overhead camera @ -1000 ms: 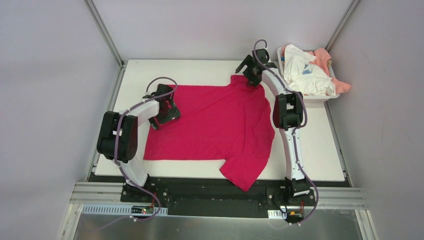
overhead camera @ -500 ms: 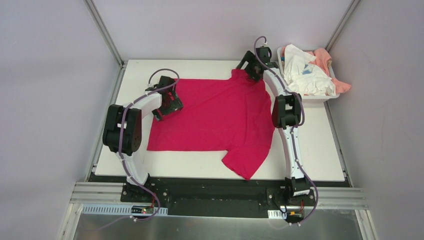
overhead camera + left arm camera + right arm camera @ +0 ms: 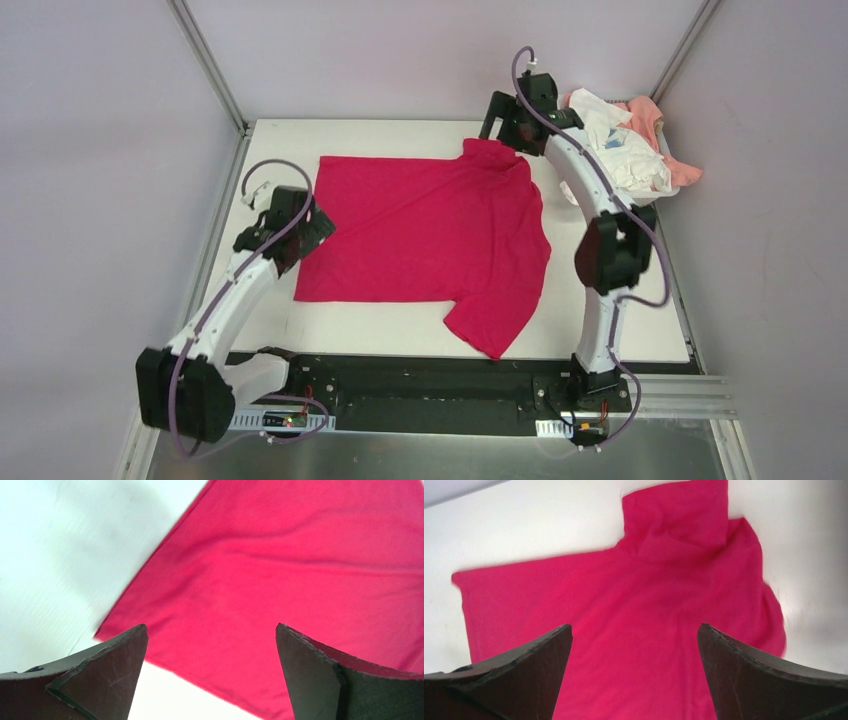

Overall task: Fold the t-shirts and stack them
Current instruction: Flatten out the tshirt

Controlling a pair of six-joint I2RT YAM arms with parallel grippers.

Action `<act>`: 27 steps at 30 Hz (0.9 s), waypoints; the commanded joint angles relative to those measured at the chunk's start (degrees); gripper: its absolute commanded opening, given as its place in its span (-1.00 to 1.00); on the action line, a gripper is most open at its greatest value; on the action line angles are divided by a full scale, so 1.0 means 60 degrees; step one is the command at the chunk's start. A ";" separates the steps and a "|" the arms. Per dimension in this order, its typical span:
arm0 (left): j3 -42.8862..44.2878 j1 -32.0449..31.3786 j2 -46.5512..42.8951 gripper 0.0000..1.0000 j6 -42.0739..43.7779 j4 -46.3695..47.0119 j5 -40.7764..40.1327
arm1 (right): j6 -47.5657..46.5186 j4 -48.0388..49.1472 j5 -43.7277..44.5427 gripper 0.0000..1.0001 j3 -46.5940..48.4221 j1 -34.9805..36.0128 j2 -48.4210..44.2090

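Observation:
A plain magenta-red t-shirt (image 3: 430, 235) lies spread flat on the white table (image 3: 620, 310). One sleeve points to the near edge, the other (image 3: 492, 152) lies bunched at the far side. My left gripper (image 3: 305, 235) is open and empty over the shirt's left edge; the left wrist view shows its jaws (image 3: 210, 626) apart above the hem corner (image 3: 107, 627). My right gripper (image 3: 502, 128) is open and empty, raised over the far sleeve; the right wrist view (image 3: 634, 626) looks down on the shirt (image 3: 644, 605).
A white plastic basket (image 3: 660, 185) stands at the table's far right. It holds crumpled white shirts (image 3: 615, 145) and a peach-pink one (image 3: 650, 115) hanging over its rim. Grey walls and metal posts close in the table.
Both grippers have let go of the shirt. The left arm drew back to the left. The right gripper rose toward the far edge. The shirt now lies shifted toward the far side.

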 commanded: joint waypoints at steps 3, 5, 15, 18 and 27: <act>-0.2040 0.0140 -0.1850 0.98 -0.1588 -0.1948 -0.0542 | 0.0291 -0.0067 0.1897 0.99 -0.5632 0.1367 -0.4316; -0.2401 0.0244 -0.2143 0.98 -0.1772 -0.2387 -0.0688 | 0.0899 0.0445 0.1959 0.99 -0.7578 0.1805 -0.5492; -0.3296 0.0963 -0.1877 0.70 -0.2316 -0.1755 -0.0459 | 0.2341 0.1067 0.1441 0.99 -1.0995 0.2739 -0.7971; -0.3455 0.1059 -0.1459 0.52 -0.2449 -0.1602 -0.0416 | 0.2456 0.0976 0.1570 0.99 -1.1031 0.2880 -0.8112; -0.3821 0.1188 -0.0246 0.02 -0.2610 -0.0595 -0.0358 | 0.2604 0.0814 0.1284 0.99 -1.1521 0.3350 -0.8592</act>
